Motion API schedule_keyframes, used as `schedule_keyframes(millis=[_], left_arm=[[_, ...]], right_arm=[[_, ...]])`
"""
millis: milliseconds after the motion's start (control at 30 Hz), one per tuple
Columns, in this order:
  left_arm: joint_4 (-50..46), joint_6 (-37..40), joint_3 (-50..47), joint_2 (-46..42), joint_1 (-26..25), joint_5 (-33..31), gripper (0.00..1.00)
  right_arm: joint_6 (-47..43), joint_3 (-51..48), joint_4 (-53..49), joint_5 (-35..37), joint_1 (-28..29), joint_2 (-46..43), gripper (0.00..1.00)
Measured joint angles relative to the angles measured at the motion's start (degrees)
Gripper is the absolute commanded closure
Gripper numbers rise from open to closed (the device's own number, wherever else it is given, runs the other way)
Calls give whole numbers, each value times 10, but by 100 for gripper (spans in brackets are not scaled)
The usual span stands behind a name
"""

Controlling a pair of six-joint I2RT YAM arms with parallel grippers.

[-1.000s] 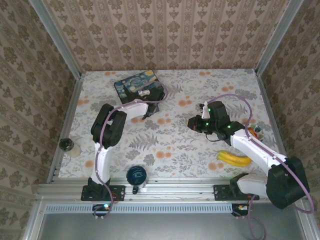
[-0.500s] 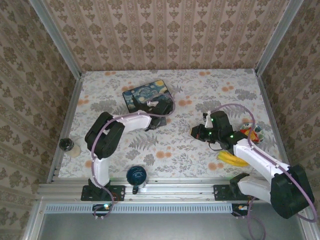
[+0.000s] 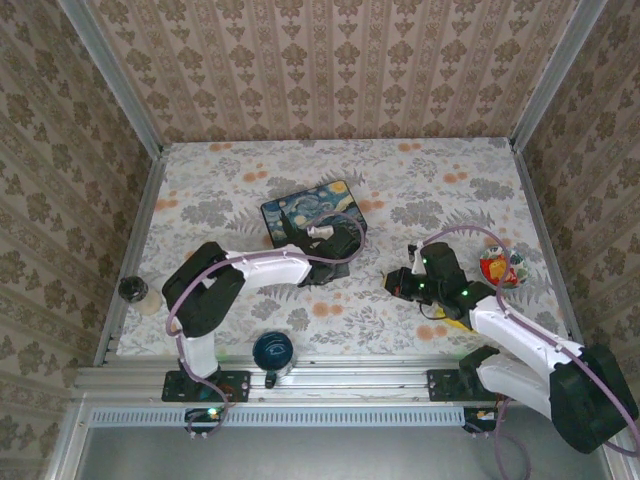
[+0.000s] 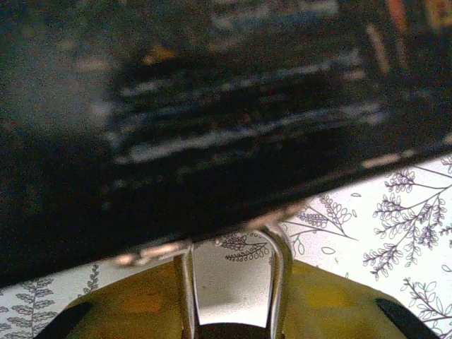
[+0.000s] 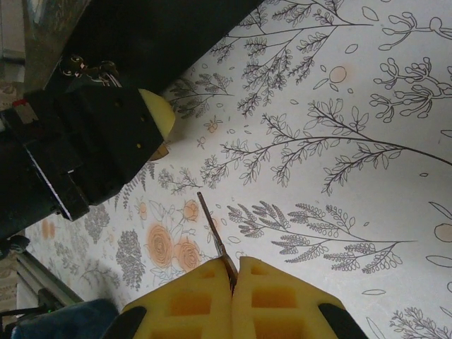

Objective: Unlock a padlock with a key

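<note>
Left tool (image 3: 328, 255), overhead: I've dragged the Starry Night painted tin (image 3: 310, 205) toward the right tool (image 3: 393, 283). Left wrist: narrow, gripping the small padlock with silvery shackle loop (image 4: 277, 275). Right wrist: pads pinching the slim dark key (image 5: 212, 222); insertion likely next.

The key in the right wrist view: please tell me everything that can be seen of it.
The key shows as a thin, straight, dark sliver that looks like metal. Its lower end is pinched between the yellow pads of the shut right gripper, so that part is hidden. The free end sticks out beyond the gripper and points up and slightly left in the picture, seen against the floral table. Nothing but the pads appears to touch it. Its teeth are too small to make out.
</note>
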Motion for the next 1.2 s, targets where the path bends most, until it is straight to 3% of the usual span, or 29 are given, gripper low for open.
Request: schedule_keyframes(millis=[233,533,767,1033,1200], left_arm=[[14,-8,0,7,0,9,97],[25,-9,0,12,0,9,70],[25,-8,2,16,0,5,68],[25,-7,16,29,0,1,82],[25,-10,23,33,0,4,84]], right_arm=[[2,-22,45,17,12,10,100],[8,-34,97,19,14,49,100],[14,-34,109,22,14,54,100],[14,-34,109,26,14,54,100],[16,-39,134,29,23,61,100]])
